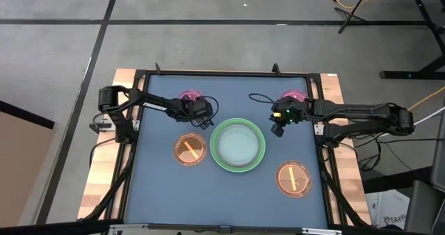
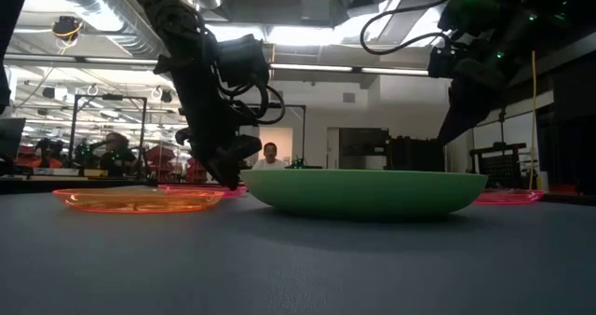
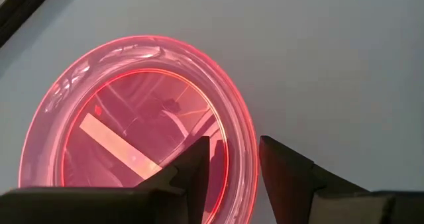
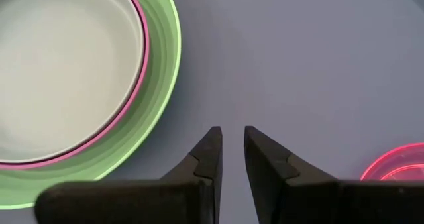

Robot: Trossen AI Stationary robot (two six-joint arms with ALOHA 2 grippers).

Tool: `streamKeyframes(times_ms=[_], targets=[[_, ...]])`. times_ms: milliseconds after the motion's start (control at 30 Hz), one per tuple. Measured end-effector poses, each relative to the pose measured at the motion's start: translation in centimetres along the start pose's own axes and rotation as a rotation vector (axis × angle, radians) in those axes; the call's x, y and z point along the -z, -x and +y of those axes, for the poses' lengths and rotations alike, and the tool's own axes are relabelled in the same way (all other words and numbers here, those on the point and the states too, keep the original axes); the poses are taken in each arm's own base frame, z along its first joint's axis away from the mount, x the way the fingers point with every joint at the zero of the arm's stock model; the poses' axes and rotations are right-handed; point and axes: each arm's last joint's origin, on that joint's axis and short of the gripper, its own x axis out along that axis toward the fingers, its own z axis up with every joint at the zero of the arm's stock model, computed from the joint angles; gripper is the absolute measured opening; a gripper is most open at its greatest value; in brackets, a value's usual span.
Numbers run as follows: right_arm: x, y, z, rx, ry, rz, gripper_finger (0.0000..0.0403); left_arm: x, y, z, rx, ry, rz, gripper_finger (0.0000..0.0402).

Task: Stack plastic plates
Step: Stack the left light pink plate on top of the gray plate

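Observation:
A large green plate (image 1: 259, 158) sits mid-table with a magenta plate (image 4: 142, 58) and a pale blue-grey plate (image 1: 238, 143) nested in it. Two translucent orange plates (image 1: 189, 149) (image 1: 294, 178) lie flat nearer the front. Two translucent pink plates (image 1: 188, 94) (image 1: 295, 94) lie near the far edge. My left gripper (image 3: 235, 144) is open low over the left pink plate (image 3: 132, 111), one finger inside its rim and one outside. My right gripper (image 4: 233, 132) hovers over bare table between the green plate and the right pink plate (image 4: 397, 168), its fingers a narrow gap apart. My left gripper comes down from above with its fingers on either side of the pink plate's rim (image 3: 240, 132). The plate lies flat on the table. Whether a finger touches the rim, I cannot tell.
The table's dark frame (image 1: 222, 73) runs around the blue mat. Cables loop by both wrists. Bare mat lies along the near edge, in front of the green plate. A person shows far off in the room (image 2: 270, 153).

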Motion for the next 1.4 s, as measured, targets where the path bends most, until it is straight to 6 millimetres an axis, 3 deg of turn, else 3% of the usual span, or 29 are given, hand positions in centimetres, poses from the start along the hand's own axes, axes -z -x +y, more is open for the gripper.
streamKeyframes(times_ms=[767,1200,1400], targets=[[-0.1,0.0,0.0,-0.002,-0.001,-0.01,0.0056,0.0,0.0,0.0,0.013,-0.001,0.009,0.0125],[-0.1,0.0,0.0,-0.002,0.0,-0.01,0.0056,0.8,-1.4,-0.6,-0.017,-0.029,0.051,0.0124],[-0.1,0.0,0.0,-0.002,0.0,-0.01,0.0056,0.8,-1.5,-0.6,-0.013,-0.032,0.052,0.0092]])
